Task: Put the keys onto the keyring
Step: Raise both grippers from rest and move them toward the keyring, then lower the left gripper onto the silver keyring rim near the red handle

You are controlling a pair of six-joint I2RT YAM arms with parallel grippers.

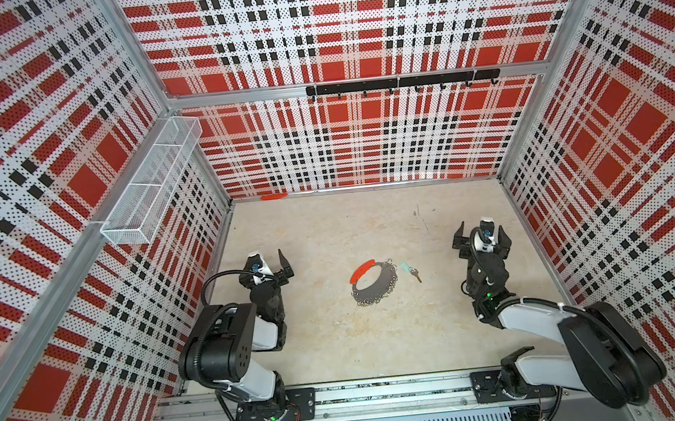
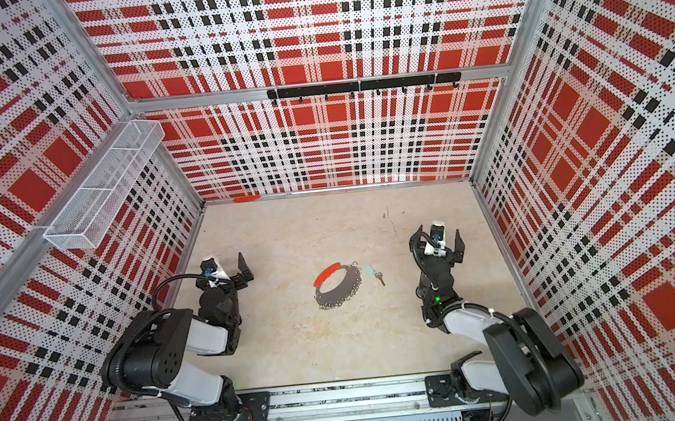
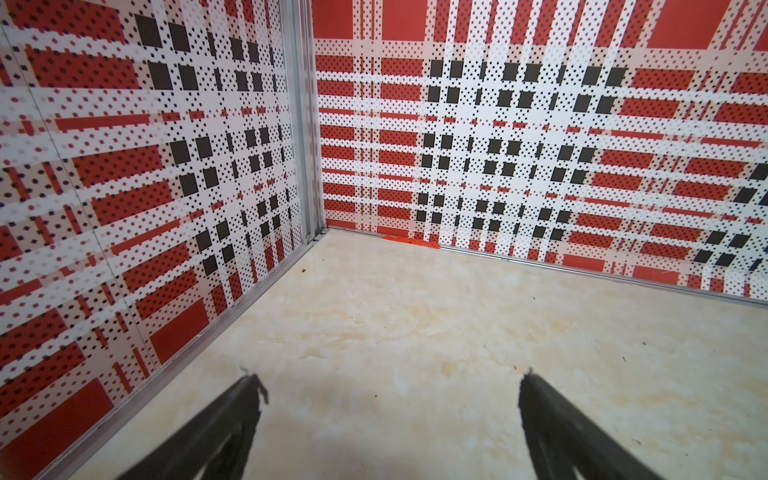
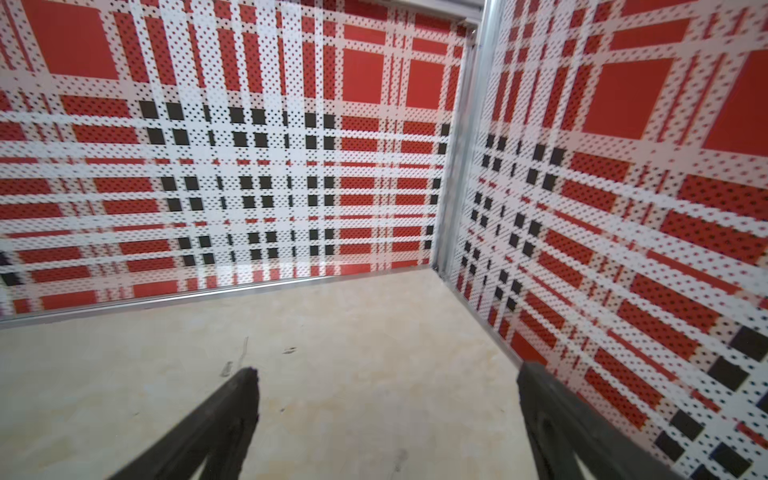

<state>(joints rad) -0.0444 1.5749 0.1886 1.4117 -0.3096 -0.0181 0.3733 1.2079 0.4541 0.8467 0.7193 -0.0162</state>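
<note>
"Keys (image 1: 410,270) (a small brass-and-silver metal key joined to a pale teal rectangular plastic tag): where do they lie in the top views?"

"Flat on the pale marbled tabletop (image 1: 339,344), between the two arms. They are just beside the keyring (image 1: 389,284), a large grey metal hoop fringed with small wire loops and carrying a red curved plastic segment. Both top views put the keys on the hoop's side toward the right arm. I can't tell whether the tag touches the loops."

"The tools?"

"The left gripper (image 1: 269,263) and right gripper (image 1: 483,234) are well apart from both things, jaws spread wide and empty."

"Left wrist view?"

"The left gripper (image 3: 388,382) gapes over bare tabletop, facing a corner. Only an orange-red strip (image 3: 409,242) lies at the wall's foot (no keys, no keyring)."

"Right wrist view?"

"Much the same: the right gripper (image 4: 387,376) is wide, with bare surface below and nothing between its jaws."

"So what could go wrong?"

"As I judge it, a thin key lying flat on a hard surface may skid away as the fingers close. A descent so near the hoop may snag a loop and drag the hoop along. Neither wrist camera sees the target yet, so early aim could drift. The loose hoop may also slide during threading unless the other gripper pins it."
</note>
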